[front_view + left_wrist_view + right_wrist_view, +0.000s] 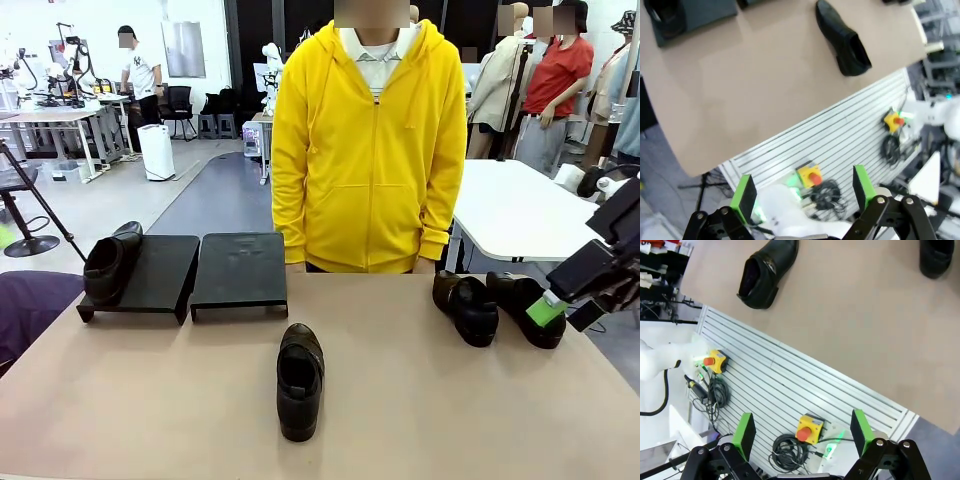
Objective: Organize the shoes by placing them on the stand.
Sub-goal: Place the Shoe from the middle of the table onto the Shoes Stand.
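Observation:
One black glossy shoe (105,265) lies on the left of two black stands (150,285), at its left end. A second shoe (300,378) sits mid-table with its heel towards me. A pair of shoes (466,306) (525,305) rests at the right. My right gripper (565,298) hovers at the right edge beside that pair, and its wrist view shows it open (801,432) and holding nothing, high up. My left gripper (802,195) is open too, high above the table's near edge, with the middle shoe (842,37) far below it.
The second stand (240,268) is bare. A person in a yellow hoodie (370,150) stands at the far side, arms down. Below both grippers runs a slatted aluminium base (805,385) with yellow emergency-stop boxes (812,175) and cables.

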{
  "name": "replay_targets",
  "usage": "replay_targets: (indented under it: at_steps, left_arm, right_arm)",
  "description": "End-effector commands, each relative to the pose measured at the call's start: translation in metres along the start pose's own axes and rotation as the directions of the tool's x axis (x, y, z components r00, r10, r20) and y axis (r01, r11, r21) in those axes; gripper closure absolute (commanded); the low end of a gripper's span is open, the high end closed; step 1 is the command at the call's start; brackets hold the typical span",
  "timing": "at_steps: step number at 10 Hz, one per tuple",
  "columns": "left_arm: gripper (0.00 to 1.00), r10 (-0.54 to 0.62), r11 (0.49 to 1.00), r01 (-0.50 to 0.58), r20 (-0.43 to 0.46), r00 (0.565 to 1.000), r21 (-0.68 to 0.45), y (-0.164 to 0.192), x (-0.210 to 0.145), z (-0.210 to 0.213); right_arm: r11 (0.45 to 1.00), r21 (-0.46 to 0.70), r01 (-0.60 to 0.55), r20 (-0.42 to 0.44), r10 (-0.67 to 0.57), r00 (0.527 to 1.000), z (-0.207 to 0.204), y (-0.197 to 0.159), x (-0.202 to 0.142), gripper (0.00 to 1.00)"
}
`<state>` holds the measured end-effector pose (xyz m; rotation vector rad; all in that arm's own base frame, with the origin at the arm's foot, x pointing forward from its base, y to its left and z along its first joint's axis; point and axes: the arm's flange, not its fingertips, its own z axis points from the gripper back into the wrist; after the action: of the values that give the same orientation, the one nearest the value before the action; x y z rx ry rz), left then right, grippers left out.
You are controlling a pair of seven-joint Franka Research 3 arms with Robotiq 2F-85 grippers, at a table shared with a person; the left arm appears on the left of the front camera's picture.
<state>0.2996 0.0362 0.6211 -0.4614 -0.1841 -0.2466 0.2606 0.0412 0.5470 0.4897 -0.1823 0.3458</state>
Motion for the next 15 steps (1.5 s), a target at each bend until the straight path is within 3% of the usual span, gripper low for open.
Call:
replay_targets:
  at_steps: [1,3,4,5,6,7,9,10,14,15]
  left_arm:
    - [0.00,0.127,0.990,-0.130,-0.051,0.991,-0.054,-0.054,0.043,-0.069]
    - [0.00,0.064,0.991,-0.084,-0.196,0.979,-0.099,-0.116,0.077,-0.176]
    - [0.00,0.046,0.995,-0.062,-0.196,0.980,-0.074,-0.141,0.083,-0.226]
    - [0.00,0.109,0.982,-0.135,-0.186,0.977,-0.133,-0.158,0.086,-0.258]
    - [0.00,0.145,0.979,-0.170,-0.207,0.968,-0.109,-0.179,0.087,-0.288]
    - [0.00,0.120,0.981,-0.163,-0.323,0.939,-0.109,-0.193,0.086,-0.310]
    - [0.00,0.104,0.994,-0.109,-0.300,0.948,-0.001,-0.190,0.090,-0.308]
    - [0.00,0.098,0.987,-0.132,-0.301,0.949,-0.094,-0.196,0.074,-0.331]
    - [0.00,0.096,0.990,-0.123,-0.310,0.946,-0.071,-0.198,0.080,-0.331]
    - [0.00,0.172,0.984,-0.165,-0.124,0.977,0.060,-0.194,0.080,-0.341]
  right_arm:
    - [1.000,0.012,-0.011,-0.004,0.011,1.000,0.003,0.001,0.003,0.00]
    - [1.000,0.012,-0.011,-0.004,0.011,1.000,0.003,0.001,0.003,0.00]
    - [1.000,0.012,-0.011,-0.004,0.011,1.000,0.003,0.001,0.003,0.00]
    - [1.000,0.012,-0.011,-0.004,0.011,1.000,0.003,0.001,0.003,0.00]
    - [1.000,0.012,-0.011,-0.004,0.011,1.000,0.003,0.001,0.003,0.00]
    - [1.000,0.012,-0.011,-0.004,0.011,1.000,0.003,0.001,0.003,0.00]
    - [1.000,0.012,-0.011,-0.004,0.011,1.000,0.003,0.001,0.003,0.00]
    - [1.000,0.012,-0.011,-0.004,0.011,1.000,0.003,0.001,0.003,0.00]
    - [1.000,0.012,-0.011,-0.004,0.011,1.000,0.003,0.001,0.003,0.00]
    - [1.000,0.012,-0.011,-0.004,0.011,1.000,0.003,0.001,0.003,0.00]
